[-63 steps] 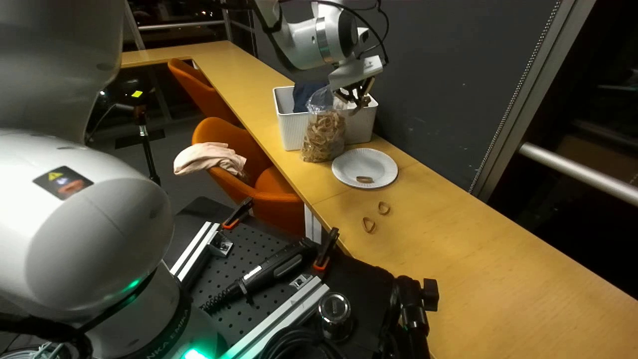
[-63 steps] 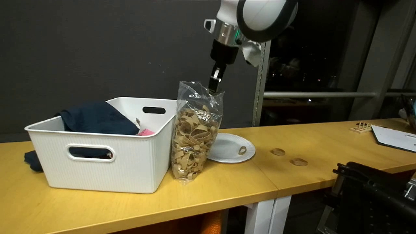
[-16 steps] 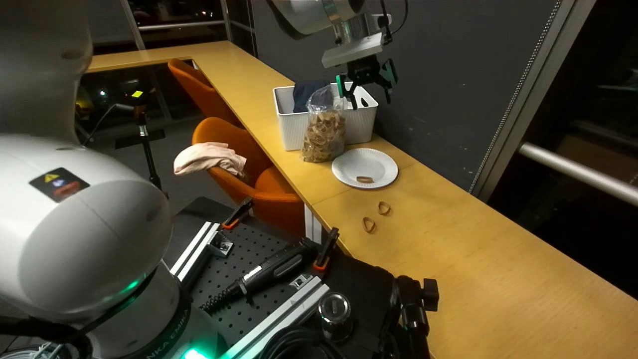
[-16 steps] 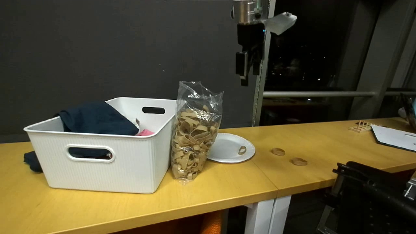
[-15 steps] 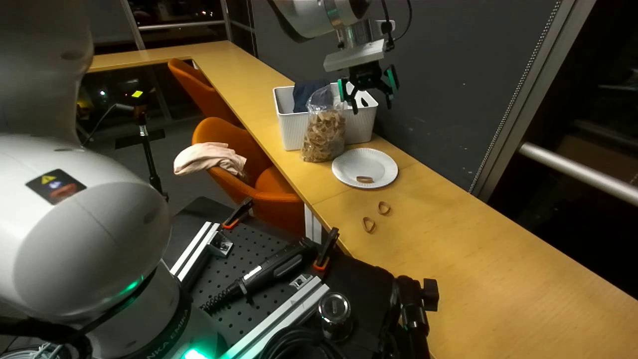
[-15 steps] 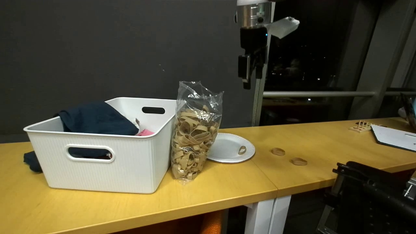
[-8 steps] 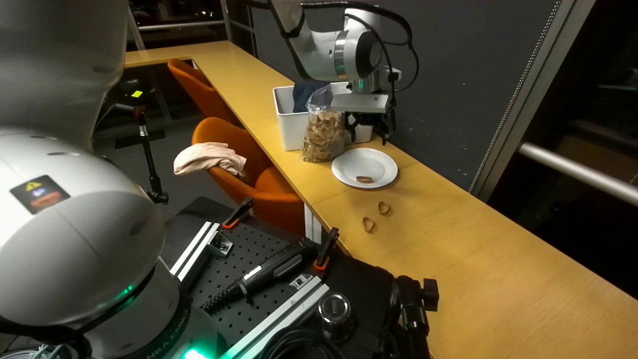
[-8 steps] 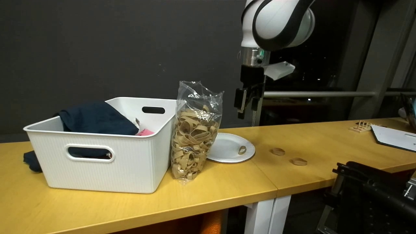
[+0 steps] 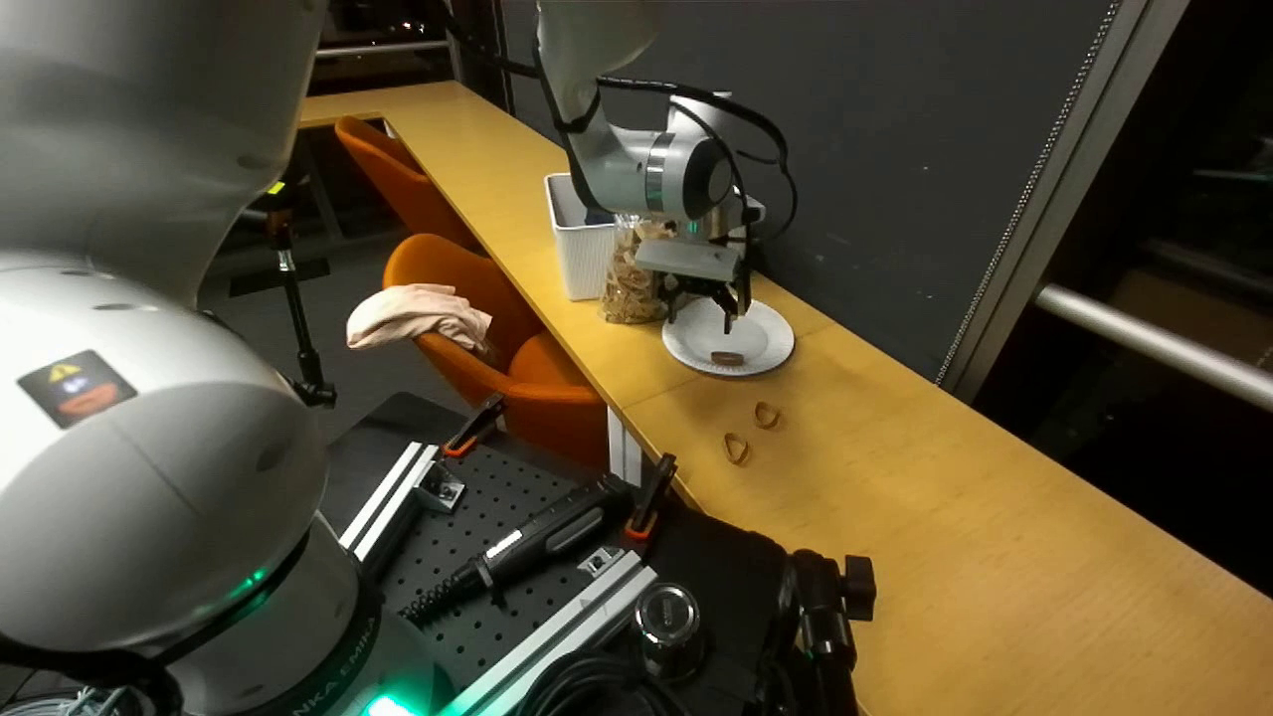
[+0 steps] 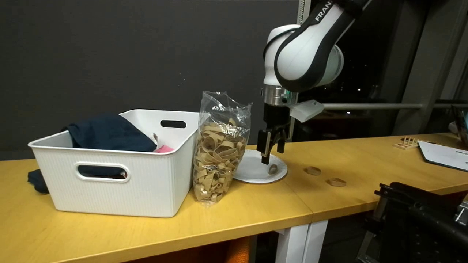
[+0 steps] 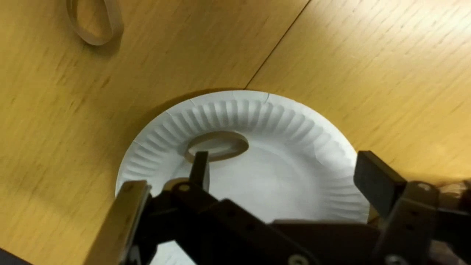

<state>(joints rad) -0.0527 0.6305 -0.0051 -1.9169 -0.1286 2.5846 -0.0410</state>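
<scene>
Hovering agape and empty over the plate [image 11: 268,184], the pincer [image 10: 273,154] seems at lining-up stage; the tan band [image 9: 727,358] there likely needs straddling.

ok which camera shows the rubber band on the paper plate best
The wrist view: from close above, the rubber band shows as a large oval loop on the paper plate, only a gripper fingertip overlapping its edge. Both exterior views show it small on the plate, its opening hard to make out.
</scene>
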